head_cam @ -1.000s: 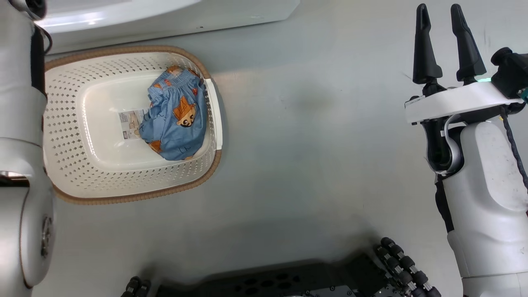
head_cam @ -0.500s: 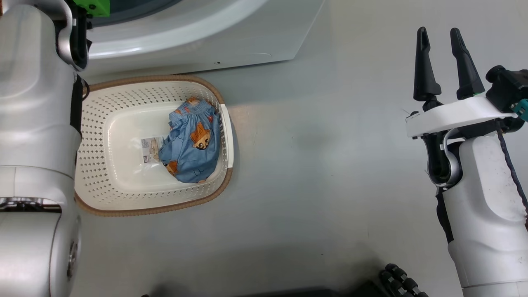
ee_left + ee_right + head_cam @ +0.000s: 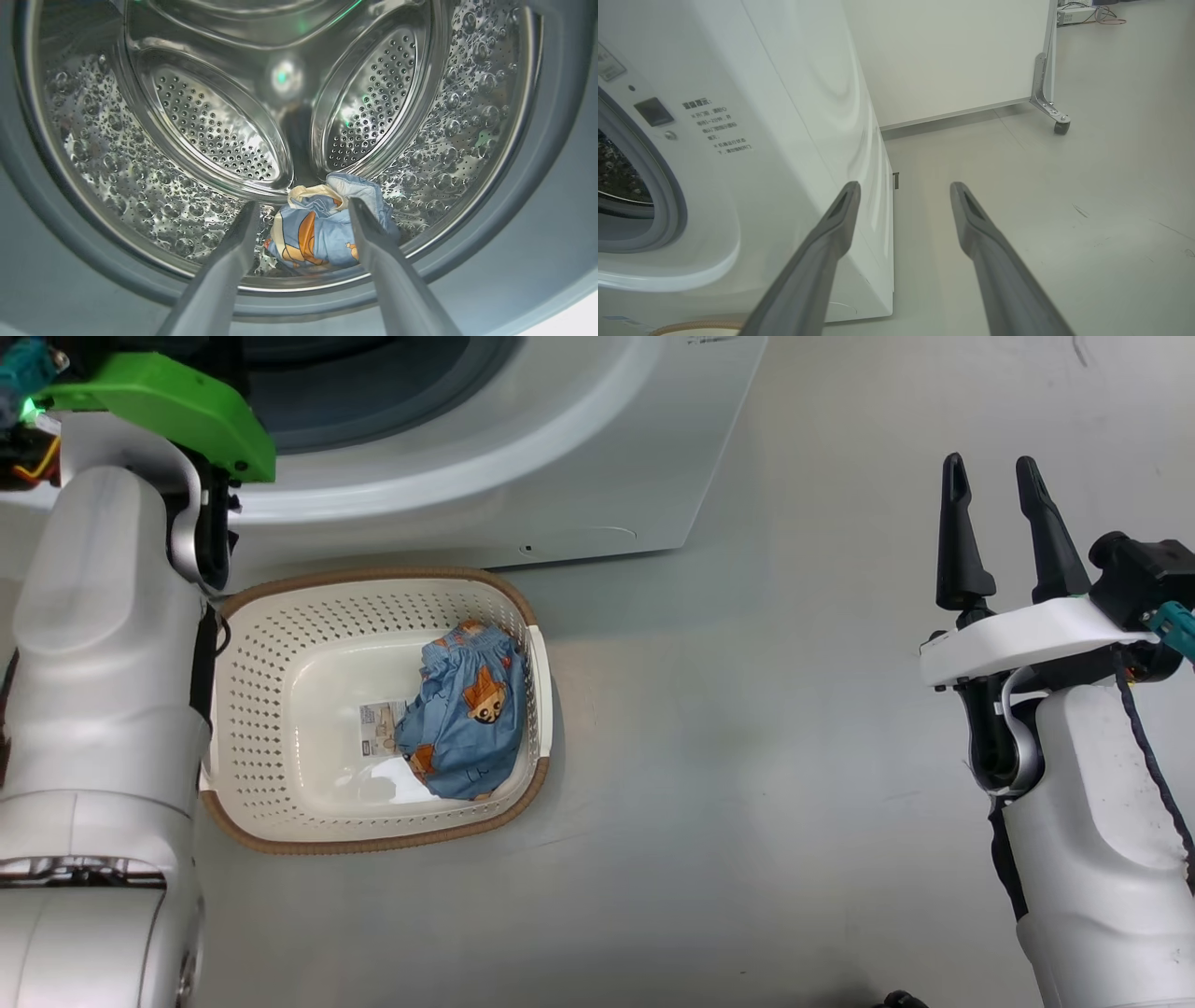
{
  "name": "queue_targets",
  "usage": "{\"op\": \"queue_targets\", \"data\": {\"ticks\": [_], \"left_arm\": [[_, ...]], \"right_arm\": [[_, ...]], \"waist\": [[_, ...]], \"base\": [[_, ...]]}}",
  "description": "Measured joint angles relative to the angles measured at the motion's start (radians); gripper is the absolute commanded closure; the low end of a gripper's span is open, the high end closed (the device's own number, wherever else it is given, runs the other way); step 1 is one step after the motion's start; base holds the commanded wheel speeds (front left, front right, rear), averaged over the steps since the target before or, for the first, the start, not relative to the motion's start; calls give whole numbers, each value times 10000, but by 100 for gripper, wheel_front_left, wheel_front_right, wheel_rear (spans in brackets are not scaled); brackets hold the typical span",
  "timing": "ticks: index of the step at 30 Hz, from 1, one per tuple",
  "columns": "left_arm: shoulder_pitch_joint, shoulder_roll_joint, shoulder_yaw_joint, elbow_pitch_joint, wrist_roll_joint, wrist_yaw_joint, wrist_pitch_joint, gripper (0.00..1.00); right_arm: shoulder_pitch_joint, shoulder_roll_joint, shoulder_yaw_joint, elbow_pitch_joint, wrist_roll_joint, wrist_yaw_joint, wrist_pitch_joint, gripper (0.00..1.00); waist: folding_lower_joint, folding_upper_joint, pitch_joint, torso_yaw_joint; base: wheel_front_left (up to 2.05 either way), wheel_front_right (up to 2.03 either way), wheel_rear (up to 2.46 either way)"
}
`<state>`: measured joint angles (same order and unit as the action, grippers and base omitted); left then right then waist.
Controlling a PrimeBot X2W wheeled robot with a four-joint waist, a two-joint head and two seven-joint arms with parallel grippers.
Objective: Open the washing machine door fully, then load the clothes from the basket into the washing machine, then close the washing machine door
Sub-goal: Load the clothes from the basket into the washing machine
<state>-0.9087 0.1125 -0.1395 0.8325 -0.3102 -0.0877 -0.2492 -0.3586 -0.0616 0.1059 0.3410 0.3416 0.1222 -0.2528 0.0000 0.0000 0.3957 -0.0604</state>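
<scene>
At far left in the head view, the pale left arm (image 3: 103, 663) reaches up past a green bracket (image 3: 159, 406) into the mouth of the washing machine (image 3: 560, 476). In the left wrist view, the left pincer (image 3: 303, 204) has its two fingers spread apart, holding nothing, pointing into the steel drum (image 3: 210, 121). A light-blue garment (image 3: 322, 233) with orange figures lies crumpled at the bottom of the drum, framed between the fingers. It looks to lie just beyond the tips, though contact is hard to judge from this angle.

On the floor (image 3: 747, 756), just in front of the machine, stands the basket (image 3: 280, 644). A second garment (image 3: 467, 719), blue with an orange cartoon animal, lies bunched against the basket's right wall. It partly covers a paper label (image 3: 378, 728) on the basket's floor.

Well to the right, over bare floor, the right pincer (image 3: 988, 462) hangs with its fingers parted and empty. In the right wrist view it points past the machine's right front corner (image 3: 784, 116) toward a white partition (image 3: 948, 56) on a castor (image 3: 1060, 127).
</scene>
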Motion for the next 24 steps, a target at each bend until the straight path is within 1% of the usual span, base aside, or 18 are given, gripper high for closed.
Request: {"op": "queue_targets", "data": {"ticks": [8, 17, 24], "left_arm": [[1162, 63, 77, -491, 8, 8, -29, 0], [2359, 96, 330, -1720, 21, 196, -29, 0], [3477, 130, 322, -2602, 305, 314, -29, 0]], "right_arm": [[367, -86, -111, -123, -111, 0, 0, 0], [907, -207, -267, -230, -194, 0, 0, 0], [1414, -362, -301, -267, -261, 0, 0, 0]], "waist": [[0, 0, -731, 134], [0, 0, -1521, 255], [0, 0, -2113, 317]], "base": [[0, 0, 0], [0, 0, 0], [0, 0, 0]]}}
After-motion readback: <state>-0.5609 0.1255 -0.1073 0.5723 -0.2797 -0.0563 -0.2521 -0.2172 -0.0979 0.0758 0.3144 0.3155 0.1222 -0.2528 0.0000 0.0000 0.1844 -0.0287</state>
